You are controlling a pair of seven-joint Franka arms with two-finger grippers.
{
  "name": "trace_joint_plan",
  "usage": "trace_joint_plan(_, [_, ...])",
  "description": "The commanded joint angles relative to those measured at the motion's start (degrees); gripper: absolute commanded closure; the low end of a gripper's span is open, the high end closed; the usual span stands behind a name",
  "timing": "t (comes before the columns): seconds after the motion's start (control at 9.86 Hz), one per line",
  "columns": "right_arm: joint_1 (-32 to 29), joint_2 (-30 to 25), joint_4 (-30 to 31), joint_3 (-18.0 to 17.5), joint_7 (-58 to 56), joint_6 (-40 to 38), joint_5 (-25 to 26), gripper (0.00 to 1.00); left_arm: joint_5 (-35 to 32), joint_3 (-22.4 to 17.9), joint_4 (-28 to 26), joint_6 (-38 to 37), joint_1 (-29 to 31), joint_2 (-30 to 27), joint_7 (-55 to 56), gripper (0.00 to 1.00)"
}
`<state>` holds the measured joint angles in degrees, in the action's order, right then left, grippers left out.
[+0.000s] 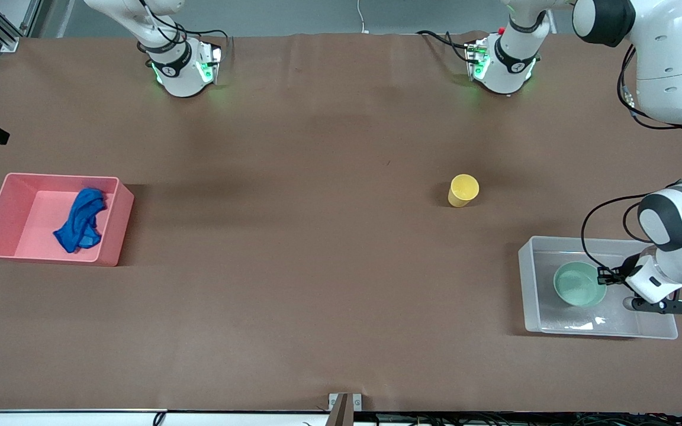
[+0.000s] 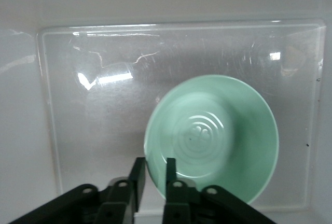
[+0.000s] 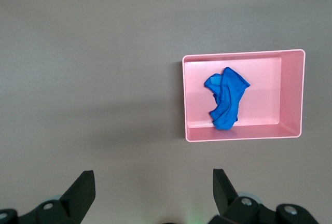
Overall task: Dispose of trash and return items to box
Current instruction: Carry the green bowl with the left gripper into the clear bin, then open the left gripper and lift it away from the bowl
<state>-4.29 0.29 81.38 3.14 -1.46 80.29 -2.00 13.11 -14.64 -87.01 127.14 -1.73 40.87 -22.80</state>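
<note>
The mint-green bowl (image 1: 578, 284) (image 2: 212, 130) lies in the clear plastic box (image 1: 530, 284) (image 2: 104, 130) at the left arm's end of the table. My left gripper (image 1: 606, 276) (image 2: 154, 164) is down in the box, its fingers straddling the bowl's rim, slightly apart with a gap beside the rim. The yellow cup (image 1: 463, 190) stands alone on the table, farther from the front camera than the box. The blue cloth (image 1: 80, 220) (image 3: 225, 98) lies in the pink bin (image 1: 33, 201) (image 3: 290, 94). My right gripper (image 3: 153, 175) hangs open and empty high over the table beside the bin.
The pink bin stands at the right arm's end of the table. Both arm bases (image 1: 181, 68) (image 1: 504, 65) sit along the table's farthest edge. Brown tabletop (image 1: 317, 236) stretches between bin, cup and box.
</note>
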Motion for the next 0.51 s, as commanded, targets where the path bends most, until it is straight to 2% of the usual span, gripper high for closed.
trace_joint_plan(0.0, [-0.1,0.3,-0.9,-0.1,0.5,-0.8,-0.3,0.0,1.0,0.5,0.4,-0.1,-0.1,-1.3,-0.3,0.3])
trace_joint_plan(0.1, [0.0,0.2,-0.4,-0.1,0.3,-0.4,0.1,0.0,0.4,1.7,-0.9,-1.8,0.1,-5.8,-0.1,0.22])
trace_joint_plan(0.2, [0.4,0.2,0.3,-0.3,0.4,0.0,2.0,0.0,0.1,2.8,-3.4,-3.2,-0.2,-10.3,0.0,0.19])
trace_joint_plan(0.3, [0.6,0.2,0.5,-0.7,0.4,0.8,2.7,0.0,-1.7,4.8,-7.9,-3.2,-0.3,-15.9,1.3,0.13])
trace_joint_plan(0.41, [0.6,0.2,0.6,-0.7,0.4,0.8,2.7,0.0,-6.5,8.6,-14.7,-3.2,0.2,-23.0,5.5,0.02])
